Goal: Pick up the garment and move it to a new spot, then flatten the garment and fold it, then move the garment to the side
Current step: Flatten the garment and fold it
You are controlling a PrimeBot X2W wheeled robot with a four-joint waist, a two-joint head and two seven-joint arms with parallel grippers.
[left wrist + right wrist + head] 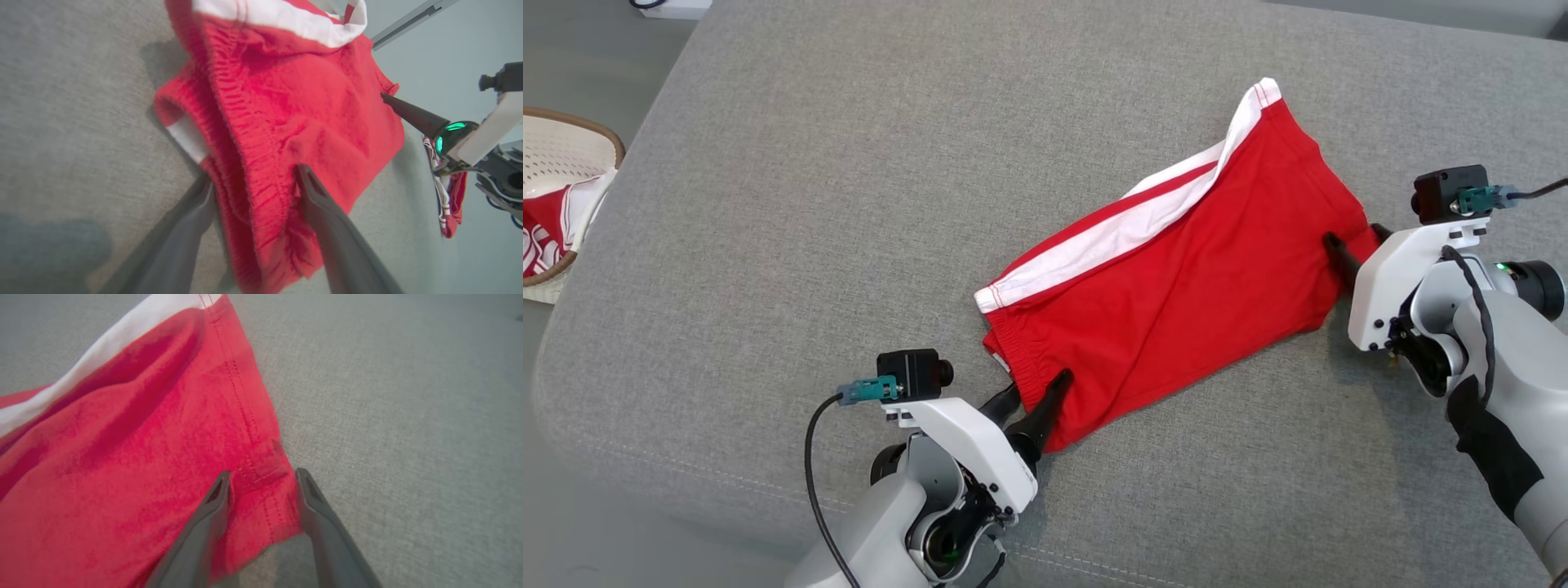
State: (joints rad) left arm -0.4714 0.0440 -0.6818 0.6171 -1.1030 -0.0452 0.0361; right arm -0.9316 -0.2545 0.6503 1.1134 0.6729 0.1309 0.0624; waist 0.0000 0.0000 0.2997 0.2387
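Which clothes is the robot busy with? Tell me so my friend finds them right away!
Look at the big grey cushion. On it, between the left gripper and the right gripper, lie the shorts. They are red with one wide white stripe, and lie spread out, not bunched in the basket like some other red clothes.

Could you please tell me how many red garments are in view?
At least 3: the red shorts lie on the grey cushion; a second red-and-white garment sits in the basket at far left, which may hide more; another red-and-white one is beyond the right arm.
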